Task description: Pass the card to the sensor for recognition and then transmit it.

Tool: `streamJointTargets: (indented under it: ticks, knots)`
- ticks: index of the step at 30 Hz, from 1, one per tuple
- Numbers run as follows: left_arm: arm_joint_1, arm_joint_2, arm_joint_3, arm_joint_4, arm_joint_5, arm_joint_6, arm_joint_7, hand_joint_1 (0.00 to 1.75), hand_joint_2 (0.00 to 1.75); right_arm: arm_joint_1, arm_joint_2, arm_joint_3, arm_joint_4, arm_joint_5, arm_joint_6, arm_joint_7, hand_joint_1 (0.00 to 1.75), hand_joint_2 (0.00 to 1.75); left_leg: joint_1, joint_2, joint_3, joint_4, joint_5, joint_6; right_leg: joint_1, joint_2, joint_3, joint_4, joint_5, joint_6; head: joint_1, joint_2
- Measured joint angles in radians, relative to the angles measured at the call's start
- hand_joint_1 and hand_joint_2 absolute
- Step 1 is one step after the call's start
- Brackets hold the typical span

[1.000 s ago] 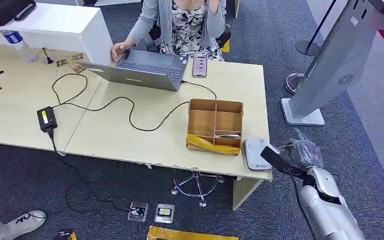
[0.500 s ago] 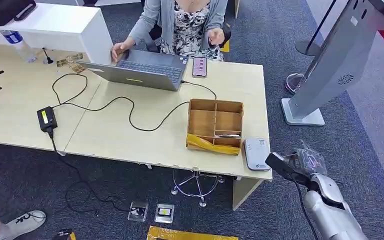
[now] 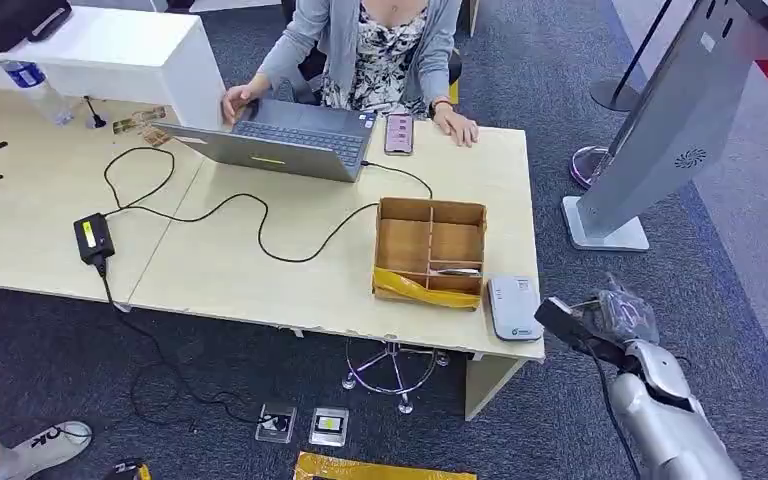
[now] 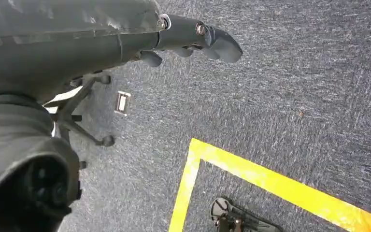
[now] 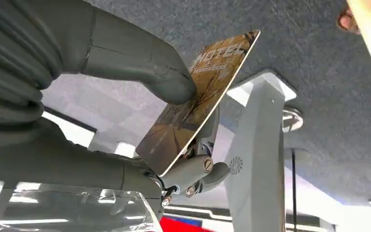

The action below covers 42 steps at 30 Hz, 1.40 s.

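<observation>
The card (image 5: 198, 101) is a thin, flat rectangle with a glossy brown and gold print; "HOTEL" reads across one end. The right robot hand (image 5: 140, 92) clamps it between its thick grey thumb and darker fingers (image 5: 200, 166). In the head view that robot hand (image 3: 600, 318) hangs just off the worktop (image 3: 260, 270) corner, right beside the sensor (image 3: 514, 307), a white rounded-square pad lying flat beside a wooden divided box (image 3: 431, 251). The silver arm bends up from below. The left robot hand (image 4: 193, 41) hangs over grey carpet (image 4: 290, 96), fingers loosely apart, holding nothing.
</observation>
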Motion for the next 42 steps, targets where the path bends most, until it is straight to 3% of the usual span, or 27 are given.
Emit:
streamJointTargets:
  ticks: [5, 10, 15, 21, 42]
  knots:
    - [0.000, 0.000, 0.000, 0.000, 0.001, 0.001, 0.000, 0.00, 0.00, -0.067, -0.006, -0.018, 0.005, -0.018, 0.001, -0.025, 1.75, 1.75, 0.000, 0.000, 0.000, 0.000, 0.000, 0.000, 0.000, 0.000, 0.000, 0.000, 0.000, 0.000, 0.000, 0.000]
    - [0.000, 0.000, 0.000, 0.000, 0.001, 0.000, 0.000, 0.00, 0.00, -0.081, -0.006, -0.020, -0.053, -0.029, 0.065, -0.014, 1.75, 1.75, 0.000, 0.000, 0.000, 0.000, 0.000, 0.000, 0.000, 0.000, 0.000, 0.000, 0.000, 0.000, 0.000, 0.000]
    - [0.000, -0.002, -0.006, 0.000, -0.006, -0.003, 0.000, 0.00, 0.00, -0.032, 0.001, -0.017, -0.176, -0.052, 0.124, 0.039, 1.75, 1.75, 0.000, 0.000, 0.000, 0.000, 0.000, 0.000, 0.000, -0.001, 0.000, 0.000, 0.000, 0.000, 0.000, 0.000]
    - [0.000, -0.002, -0.010, 0.000, -0.003, -0.002, 0.000, 0.00, 0.00, 0.036, 0.011, -0.008, -0.302, -0.079, 0.121, 0.074, 1.75, 1.75, 0.000, 0.000, 0.000, 0.000, 0.000, 0.000, 0.000, 0.000, 0.000, 0.000, 0.000, 0.000, 0.000, 0.000]
    - [0.000, -0.011, -0.030, 0.000, -0.001, -0.002, 0.000, 0.00, 0.00, 0.207, 0.006, 0.022, -0.467, -0.129, 0.132, 0.134, 1.75, 1.75, 0.000, 0.000, 0.000, 0.000, 0.000, 0.000, 0.000, 0.000, 0.000, 0.000, 0.000, 0.000, 0.000, 0.000]
